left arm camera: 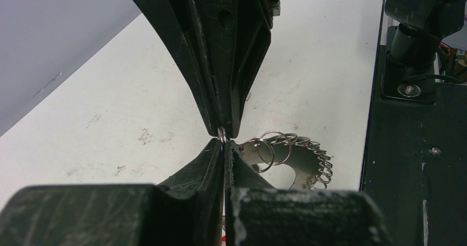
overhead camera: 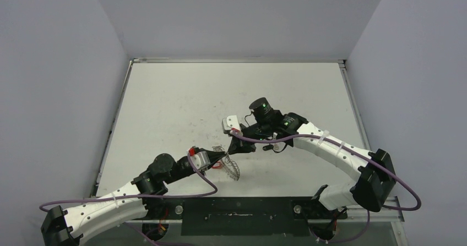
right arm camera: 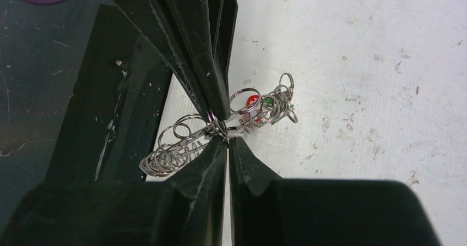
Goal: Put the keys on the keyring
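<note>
The keyring point(left arm camera: 306, 159) is a flat grey metal ring fringed with several small wire loops, and it is held well above the table. My left gripper point(left arm camera: 222, 137) is shut on one small loop at its edge. From the other side, my right gripper point(right arm camera: 222, 131) is closed down on another loop of the keyring point(right arm camera: 182, 141), with only a hairline gap between its fingers. A green tag point(right arm camera: 268, 100) and a red bit hang behind. From above, the keyring point(overhead camera: 232, 168) sits between the left gripper point(overhead camera: 219, 159) and the right gripper point(overhead camera: 231, 145). Small dark specks point(overhead camera: 270, 147) under the right forearm are the arm's own cable and connector.
The white table point(overhead camera: 182, 97) is stained and walled on three sides. A black base rail point(overhead camera: 237, 208) runs along the near edge, in front of the keyring. Purple cables point(overhead camera: 264, 140) loop along both arms.
</note>
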You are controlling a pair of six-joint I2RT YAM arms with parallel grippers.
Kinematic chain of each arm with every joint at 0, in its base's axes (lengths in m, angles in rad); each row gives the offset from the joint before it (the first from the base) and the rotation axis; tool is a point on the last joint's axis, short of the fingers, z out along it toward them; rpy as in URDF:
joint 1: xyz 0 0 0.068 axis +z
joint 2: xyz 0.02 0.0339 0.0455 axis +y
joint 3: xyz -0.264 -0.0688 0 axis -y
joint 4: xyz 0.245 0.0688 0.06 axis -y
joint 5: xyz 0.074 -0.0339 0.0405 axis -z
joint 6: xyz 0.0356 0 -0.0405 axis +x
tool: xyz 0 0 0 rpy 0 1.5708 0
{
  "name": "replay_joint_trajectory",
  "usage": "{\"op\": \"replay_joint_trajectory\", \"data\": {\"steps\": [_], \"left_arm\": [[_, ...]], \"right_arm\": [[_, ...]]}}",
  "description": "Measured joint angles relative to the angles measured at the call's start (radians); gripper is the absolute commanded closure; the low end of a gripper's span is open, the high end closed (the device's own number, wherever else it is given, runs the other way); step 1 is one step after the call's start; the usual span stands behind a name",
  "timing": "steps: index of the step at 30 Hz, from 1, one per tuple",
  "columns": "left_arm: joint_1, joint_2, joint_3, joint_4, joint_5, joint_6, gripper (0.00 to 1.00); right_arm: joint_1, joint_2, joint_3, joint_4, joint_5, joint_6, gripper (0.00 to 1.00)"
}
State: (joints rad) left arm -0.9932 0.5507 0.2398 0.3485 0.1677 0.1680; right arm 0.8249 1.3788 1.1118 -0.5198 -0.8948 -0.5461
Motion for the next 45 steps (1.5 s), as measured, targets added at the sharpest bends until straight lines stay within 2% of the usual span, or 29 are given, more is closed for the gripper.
{"op": "replay_joint_trajectory", "data": {"steps": [20, 36, 37, 40, 42, 45], "left_arm": [[0.0, -0.003, -0.005, -0.008, -0.003, 0.0, 1.0], [0.0, -0.014, -0.006, -0.019, -0.022, 0.0, 1.0], [0.0, -0.014, -0.008, -0.023, -0.023, 0.001, 1.0], [0.0, -0.014, -0.013, -0.027, -0.023, 0.0, 1.0], [0.0, -0.017, -0.014, -0.027, -0.021, 0.0, 1.0], [0.0, -0.026, -0.014, -0.022, -0.02, 0.0, 1.0]], "right_arm": [[0.0, 0.027, 0.001, -0.03, 0.018, -0.001, 1.0], [0.01, 0.051, -0.041, 0.115, 0.023, 0.096, 1.0], [0.011, 0.053, -0.045, 0.122, 0.023, 0.1, 0.96], [0.013, 0.053, -0.061, 0.138, 0.024, 0.109, 0.76], [0.015, 0.053, -0.072, 0.154, 0.034, 0.118, 0.68], [0.017, 0.044, -0.092, 0.179, 0.057, 0.123, 0.63]]}}
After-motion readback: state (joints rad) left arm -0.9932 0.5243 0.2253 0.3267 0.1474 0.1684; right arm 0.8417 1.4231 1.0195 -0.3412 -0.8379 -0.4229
